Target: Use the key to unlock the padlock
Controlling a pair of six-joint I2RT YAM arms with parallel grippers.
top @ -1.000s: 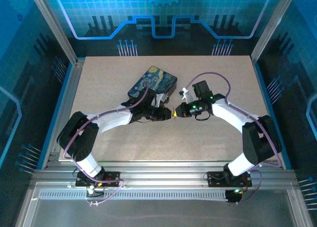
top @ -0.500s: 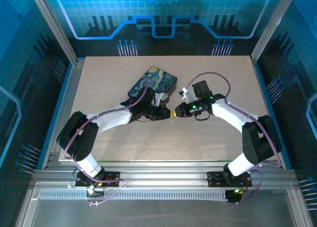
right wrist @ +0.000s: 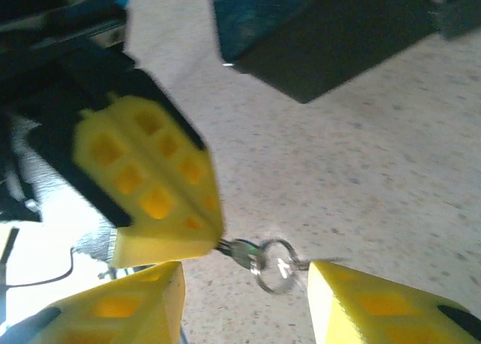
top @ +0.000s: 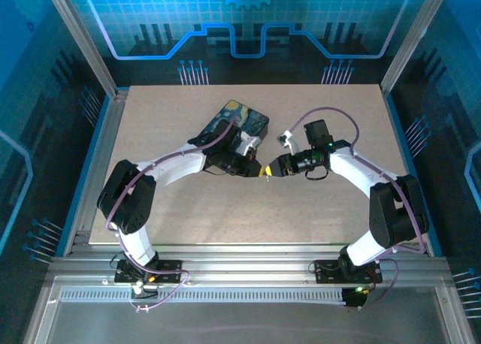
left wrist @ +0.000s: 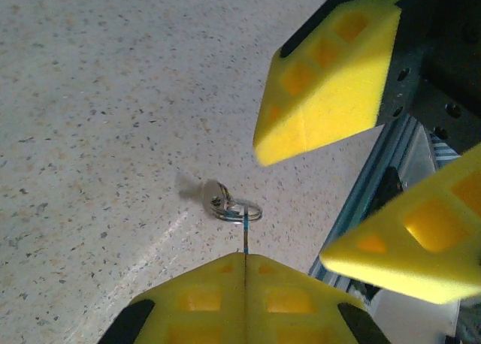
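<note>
Left wrist view: key (left wrist: 245,242) pinched in the left end effector (left wrist: 245,263), right end effector (right wrist: 244,273) open around it.

The left pads are pressed together on the key, which juts out over the table (left wrist: 90,96) near its middle, on the near side of the dark box (top: 233,122). A split ring (right wrist: 276,275) hangs at the key's free end. The right fingers stand apart on either side of the ring, touching nothing. This looks like a handover. The right fingers should close squarely on the key's flat head, not the loose ring. The left should release only once that grip is firm, so the blade comes out free and straight.
</note>
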